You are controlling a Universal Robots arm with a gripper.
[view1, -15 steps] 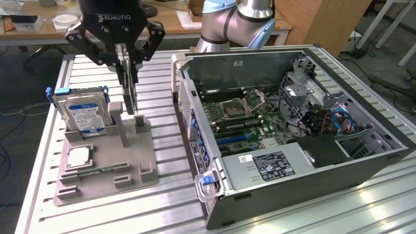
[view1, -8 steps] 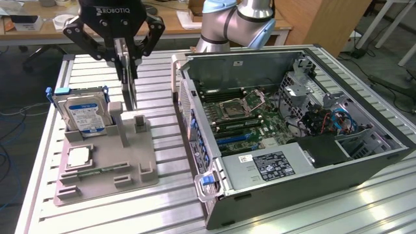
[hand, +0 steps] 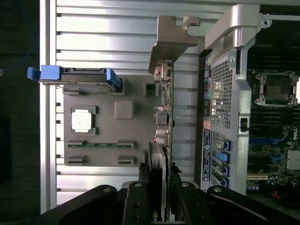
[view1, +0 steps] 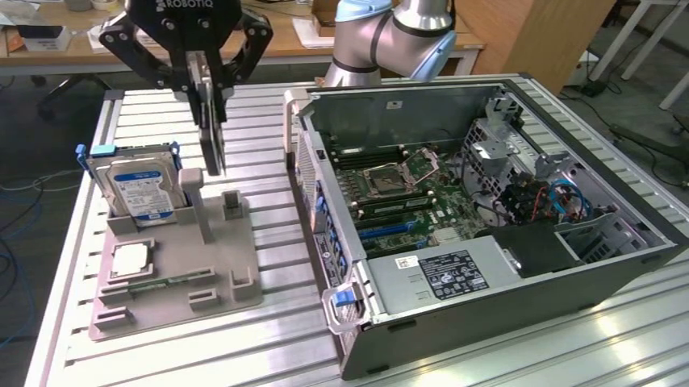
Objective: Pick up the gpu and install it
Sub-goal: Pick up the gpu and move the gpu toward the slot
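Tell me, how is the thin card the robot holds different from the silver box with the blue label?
The gpu is thin and flat; the hard drive is thick and boxy. The gpu hangs clamped in the end effector; the hard drive sits in the gray holder, ungripped. The gpu looks dark; the hard drive is silver with a blue-and-white label. Both stand on edge.

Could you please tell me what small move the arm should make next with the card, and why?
Probably carry it sideways toward the exterior view's right. The gripper is shut on the gpu, which hangs upright over the grey holder, while the open computer case with its motherboard lies on that side.
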